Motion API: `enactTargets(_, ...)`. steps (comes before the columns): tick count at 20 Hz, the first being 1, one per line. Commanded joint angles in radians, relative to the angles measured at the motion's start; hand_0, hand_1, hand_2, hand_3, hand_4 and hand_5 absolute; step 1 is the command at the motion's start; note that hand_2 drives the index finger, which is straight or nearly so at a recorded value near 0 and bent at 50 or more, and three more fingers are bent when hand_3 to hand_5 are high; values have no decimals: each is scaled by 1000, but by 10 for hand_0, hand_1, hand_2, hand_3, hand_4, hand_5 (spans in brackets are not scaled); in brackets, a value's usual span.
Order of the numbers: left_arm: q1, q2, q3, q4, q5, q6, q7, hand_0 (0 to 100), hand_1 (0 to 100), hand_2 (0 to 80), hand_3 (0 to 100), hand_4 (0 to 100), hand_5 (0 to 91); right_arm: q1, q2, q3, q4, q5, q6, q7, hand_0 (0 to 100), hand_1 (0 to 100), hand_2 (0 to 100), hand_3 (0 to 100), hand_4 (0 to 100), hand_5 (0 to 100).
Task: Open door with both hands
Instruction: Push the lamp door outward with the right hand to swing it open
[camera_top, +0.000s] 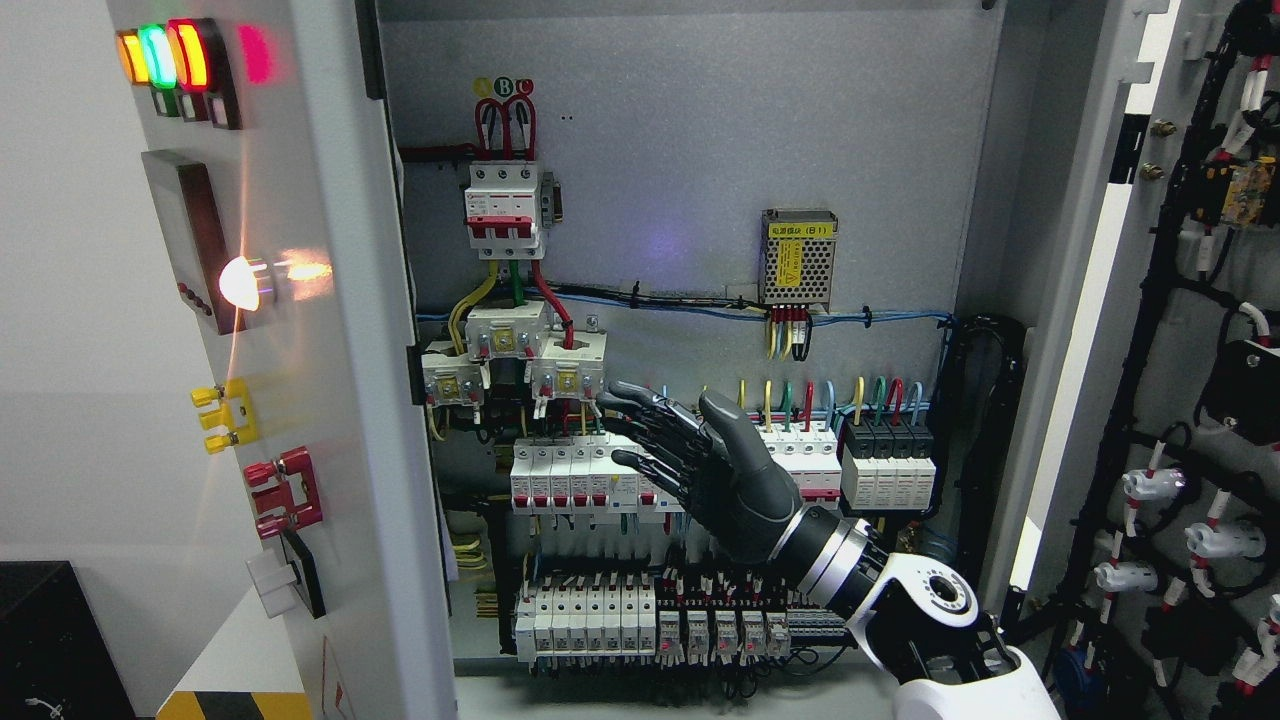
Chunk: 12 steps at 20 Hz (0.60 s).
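Head view: the right robot hand (690, 455) reaches in from the lower right, fingers spread and holding nothing, in front of the circuit breakers (570, 475) at centre frame. The left cabinet door (330, 400) and right cabinet door (1190, 350) both stand open.

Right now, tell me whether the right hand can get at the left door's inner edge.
Probably yes. The right hand hangs open inside the cabinet, and nothing stands between it and the left door, only open space before the breaker rows.
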Motion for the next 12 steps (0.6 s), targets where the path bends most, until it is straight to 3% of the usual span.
enactTargets(1,28,0,0,0,-17,1,0,0,0,0,0,0,0,35,-39,43,-51,0,-3,2,191,0,0,0,0,0)
enactTargets(12,28,0,0,0,-17,1,0,0,0,0,0,0,0,104,-89,146,-140,0,-6,2,191,0,0,0,0,0)
